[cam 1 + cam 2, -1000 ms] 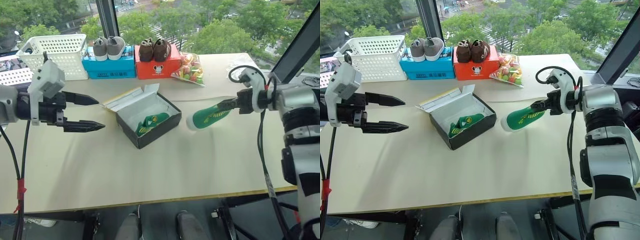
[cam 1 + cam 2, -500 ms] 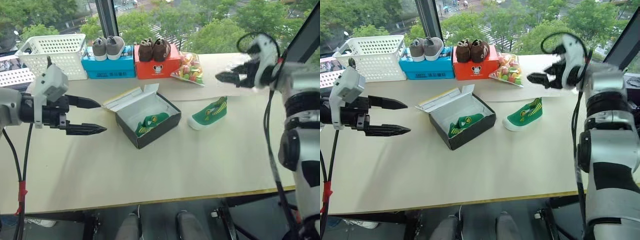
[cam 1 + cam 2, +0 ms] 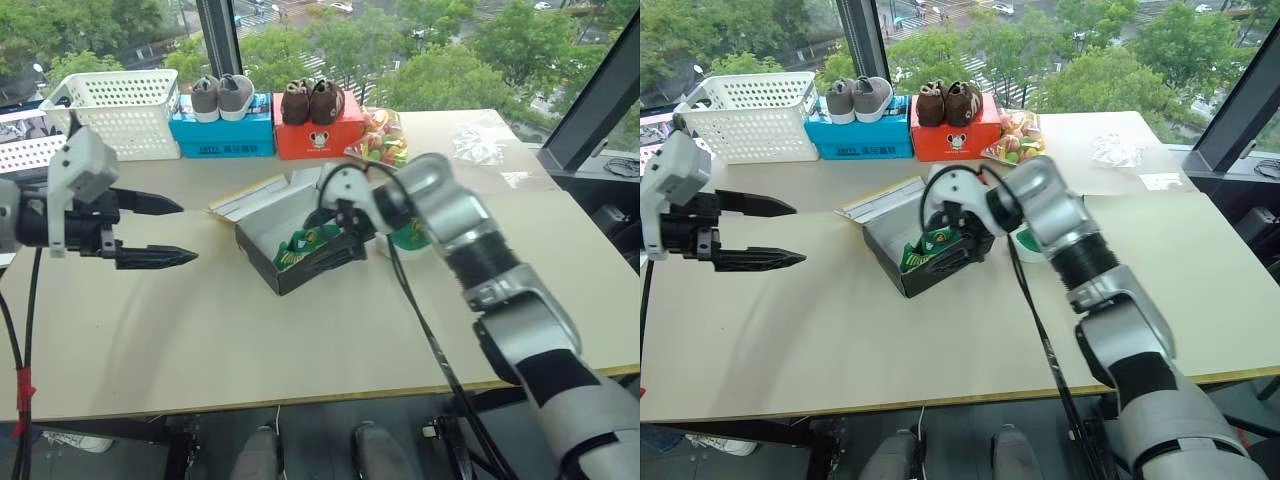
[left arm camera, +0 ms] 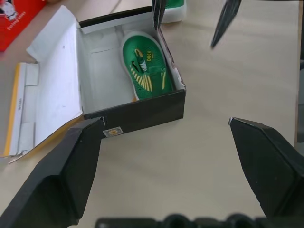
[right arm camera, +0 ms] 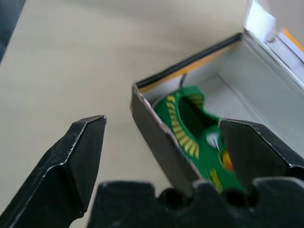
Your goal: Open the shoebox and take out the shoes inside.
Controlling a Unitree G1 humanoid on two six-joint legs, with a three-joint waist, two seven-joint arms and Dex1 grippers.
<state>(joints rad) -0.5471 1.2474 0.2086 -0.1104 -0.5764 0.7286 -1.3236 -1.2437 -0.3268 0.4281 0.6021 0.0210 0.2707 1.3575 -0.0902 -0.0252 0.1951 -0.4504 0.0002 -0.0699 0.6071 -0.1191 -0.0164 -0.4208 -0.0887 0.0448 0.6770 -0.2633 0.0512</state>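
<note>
1. Far left on the bench (image 3: 200,330) there's a white basket (image 3: 120,110) at the back edge, and in front of it the left pincer (image 3: 165,232) hangs above the bench with its two black fingers spread wide apart, nothing between them, well apart from the box.
2. Next along the back: a blue box (image 3: 222,135) with a grey pair (image 3: 221,96) on top, then an orange-red box (image 3: 318,135) with a brown pair (image 3: 311,101) on it, and a bag of colourful stuff (image 3: 378,140) just beside that.
3. Middle of the bench is the shoebox (image 4: 142,116), lid (image 4: 52,95) flipped back flat, yellow edge showing. One green shoe (image 4: 146,71) lies inside against the right-hand wall.
4. The right pincer (image 5: 164,137) is right at the box, fingers apart and not clamped on anything: one finger outside the black wall, the other over the shoe inside. Can't quite tell if it's touching the shoe.
5. Just right of the box, the other green shoe (image 3: 1028,243) sits on the bench, mostly hidden behind the right arm.
</note>
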